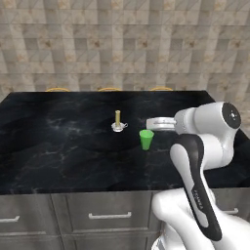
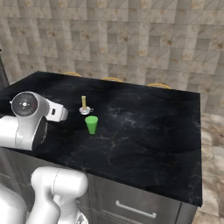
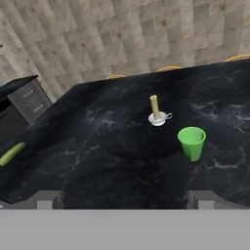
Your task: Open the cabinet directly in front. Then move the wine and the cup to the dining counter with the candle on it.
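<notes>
Because the cup (image 3: 192,142) already stands upright on the dining counter (image 1: 58,146), just beside the candle (image 3: 155,111), the relation that matters now is how it lies from the gripper (image 1: 157,123). In the hand view the cup sits at about one o'clock from the midpoint of the jaws, ahead and a little to the right, with bare black surface between it and the two tips at the bottom edge. Its long axis is vertical, mouth up, and nothing touches it. The jaws stand wide apart and hold nothing. From the left base view the gripper hangs above the surface just at one o'clock of the cup, near it but clear of the rim.

Outward from the cup, the candle stands at about eleven o'clock of it in the hand view, upright in its white holder, close but apart. I see no bottle on this surface, so the wine looks to be the part of the task not yet done; my guess is that the arm must draw back without brushing the cup or candle. A slim green thing (image 3: 11,153) lies at the surface's nine o'clock edge.
</notes>
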Controlling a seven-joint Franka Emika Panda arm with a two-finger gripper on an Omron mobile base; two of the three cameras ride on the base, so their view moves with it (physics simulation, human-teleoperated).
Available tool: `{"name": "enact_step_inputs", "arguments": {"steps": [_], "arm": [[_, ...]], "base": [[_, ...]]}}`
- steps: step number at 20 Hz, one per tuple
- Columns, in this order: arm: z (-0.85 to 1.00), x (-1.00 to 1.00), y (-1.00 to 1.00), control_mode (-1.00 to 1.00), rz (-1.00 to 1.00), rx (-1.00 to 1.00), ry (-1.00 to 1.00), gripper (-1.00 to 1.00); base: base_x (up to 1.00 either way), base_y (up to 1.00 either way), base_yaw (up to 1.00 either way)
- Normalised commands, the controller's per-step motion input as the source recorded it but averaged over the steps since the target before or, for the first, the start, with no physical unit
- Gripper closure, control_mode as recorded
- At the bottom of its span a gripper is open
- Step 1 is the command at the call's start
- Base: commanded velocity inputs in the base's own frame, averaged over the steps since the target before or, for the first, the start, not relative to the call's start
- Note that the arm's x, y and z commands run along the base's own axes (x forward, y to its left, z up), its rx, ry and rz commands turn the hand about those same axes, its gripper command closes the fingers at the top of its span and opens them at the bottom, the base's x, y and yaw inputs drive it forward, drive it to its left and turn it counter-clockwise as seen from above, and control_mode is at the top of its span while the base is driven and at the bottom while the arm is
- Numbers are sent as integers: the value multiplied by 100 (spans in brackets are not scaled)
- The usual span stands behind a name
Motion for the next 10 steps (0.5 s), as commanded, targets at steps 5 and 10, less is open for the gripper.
{"name": "enact_step_inputs", "arguments": {"steps": [5,10], "arm": [[0,-16,11,-100,1,-1,0,-100],[0,-36,31,100,17,-3,-1,-100]], "base": [[0,0,0],[-27,33,47]]}}
